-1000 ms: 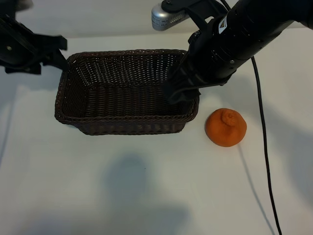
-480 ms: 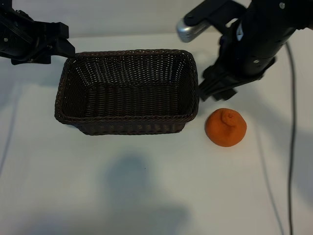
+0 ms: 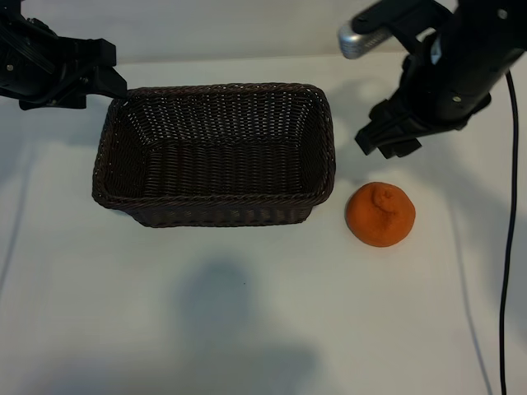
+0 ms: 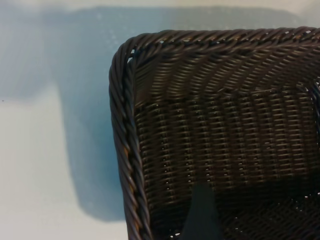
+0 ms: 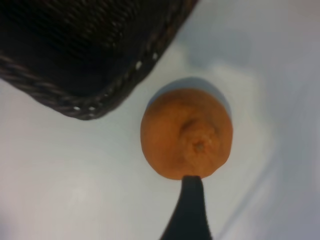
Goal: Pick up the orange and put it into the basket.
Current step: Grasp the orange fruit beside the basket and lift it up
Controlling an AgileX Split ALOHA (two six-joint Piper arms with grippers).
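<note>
The orange (image 3: pixel 380 214) rests on the white table just right of the basket (image 3: pixel 214 200), apart from it. The dark woven basket holds nothing. My right gripper (image 3: pixel 387 140) hangs open above the table behind the orange, clear of the basket's right end. In the right wrist view the orange (image 5: pixel 186 132) lies above one dark finger (image 5: pixel 192 207), beside the basket's corner (image 5: pixel 75 107). My left gripper (image 3: pixel 107 82) stands open and holds nothing at the basket's far left corner. The left wrist view looks down on that braided rim (image 4: pixel 122 150), with one finger (image 4: pixel 202 215) over the inside.
A black cable (image 3: pixel 509 247) runs from the right arm down the table's right side. A silver cylinder (image 3: pixel 358 41) juts from that arm. Bare white table (image 3: pixel 247 329) stretches in front of the basket and the orange.
The right arm has swung to the right, from over the basket's right end to a spot behind the orange. The left arm shifted slightly, then held. Orange and basket have not moved.
</note>
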